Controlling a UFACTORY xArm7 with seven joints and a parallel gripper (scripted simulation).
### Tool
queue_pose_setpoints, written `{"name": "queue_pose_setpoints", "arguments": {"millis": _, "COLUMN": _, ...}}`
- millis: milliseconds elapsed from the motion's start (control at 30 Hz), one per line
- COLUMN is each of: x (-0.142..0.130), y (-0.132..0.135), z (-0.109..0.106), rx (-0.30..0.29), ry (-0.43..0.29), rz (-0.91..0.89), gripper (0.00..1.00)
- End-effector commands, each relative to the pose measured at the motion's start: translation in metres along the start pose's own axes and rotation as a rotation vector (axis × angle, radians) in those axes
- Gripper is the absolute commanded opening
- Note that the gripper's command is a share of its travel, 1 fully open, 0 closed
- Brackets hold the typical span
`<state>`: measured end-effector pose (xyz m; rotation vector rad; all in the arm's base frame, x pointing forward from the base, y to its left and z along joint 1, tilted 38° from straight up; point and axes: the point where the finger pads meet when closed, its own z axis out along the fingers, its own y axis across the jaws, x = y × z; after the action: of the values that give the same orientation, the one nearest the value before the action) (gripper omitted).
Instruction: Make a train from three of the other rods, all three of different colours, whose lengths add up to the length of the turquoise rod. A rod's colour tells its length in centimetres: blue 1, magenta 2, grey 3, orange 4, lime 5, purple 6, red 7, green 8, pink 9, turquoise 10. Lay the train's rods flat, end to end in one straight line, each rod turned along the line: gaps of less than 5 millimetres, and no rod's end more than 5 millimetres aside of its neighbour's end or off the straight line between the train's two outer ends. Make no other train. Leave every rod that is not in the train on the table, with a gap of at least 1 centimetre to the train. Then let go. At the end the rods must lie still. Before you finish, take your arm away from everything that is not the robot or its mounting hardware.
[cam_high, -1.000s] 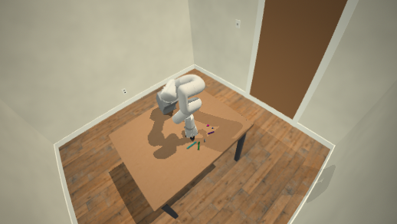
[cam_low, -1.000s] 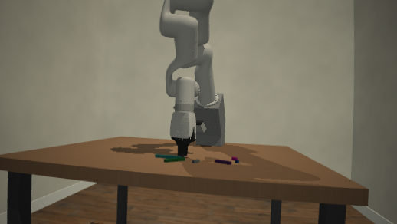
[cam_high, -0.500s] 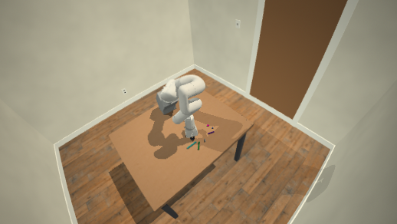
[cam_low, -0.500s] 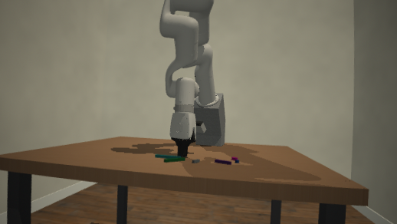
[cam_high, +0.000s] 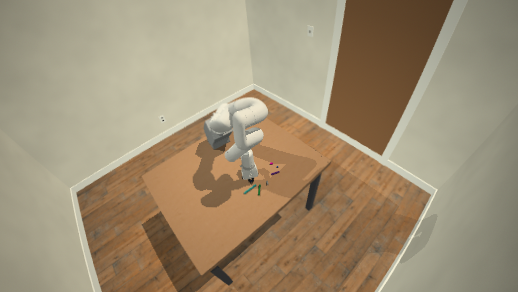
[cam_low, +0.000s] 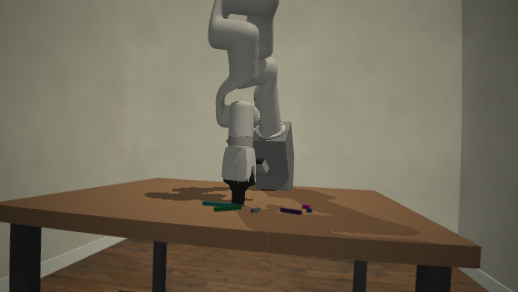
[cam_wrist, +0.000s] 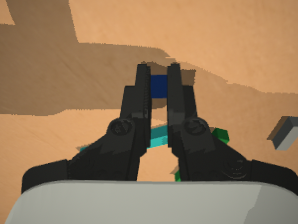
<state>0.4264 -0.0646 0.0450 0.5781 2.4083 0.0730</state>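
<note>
My gripper (cam_wrist: 159, 82) is shut on a small blue rod (cam_wrist: 158, 86), held between the fingertips low over the table. In the exterior view the gripper (cam_low: 238, 199) stands upright just behind the turquoise rod (cam_low: 219, 204). The green rod (cam_low: 227, 208) lies close beside the turquoise one, at a slight angle. In the wrist view the turquoise rod (cam_wrist: 157, 137) shows below the fingers, with the green rod (cam_wrist: 220, 137) to its right. The grey rod (cam_low: 255, 210) lies right of them and also shows in the wrist view (cam_wrist: 285, 131). The purple rod (cam_low: 290, 211) and the magenta rod (cam_low: 306, 206) lie further right.
A small dark blue piece (cam_low: 310, 210) lies next to the magenta rod. The arm's grey base block (cam_low: 274, 160) stands at the back of the table. The table's right edge (cam_high: 305, 182) is a short way beyond the rods. The arm's shadow lies beside the rods' area.
</note>
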Motion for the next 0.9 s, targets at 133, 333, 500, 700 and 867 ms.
{"name": "queue_pose_setpoints", "arguments": {"millis": 133, "x": -0.0003, "y": 0.0000, "z": -0.0003, "rx": 0.000, "ry": -0.001, "rz": 0.001, "gripper": 0.04}}
{"name": "queue_pose_setpoints", "arguments": {"millis": 333, "x": -0.0003, "y": 0.0000, "z": -0.0003, "rx": 0.000, "ry": -0.001, "rz": 0.001, "gripper": 0.08}}
{"name": "queue_pose_setpoints", "arguments": {"millis": 500, "x": -0.0003, "y": 0.0000, "z": -0.0003, "rx": 0.000, "ry": -0.001, "rz": 0.001, "gripper": 0.12}}
{"name": "queue_pose_setpoints", "arguments": {"millis": 700, "x": -0.0003, "y": 0.0000, "z": -0.0003, "rx": 0.000, "ry": -0.001, "rz": 0.001, "gripper": 0.20}}
{"name": "queue_pose_setpoints", "arguments": {"millis": 867, "x": -0.0003, "y": 0.0000, "z": -0.0003, "rx": 0.000, "ry": -0.001, "rz": 0.001, "gripper": 0.24}}
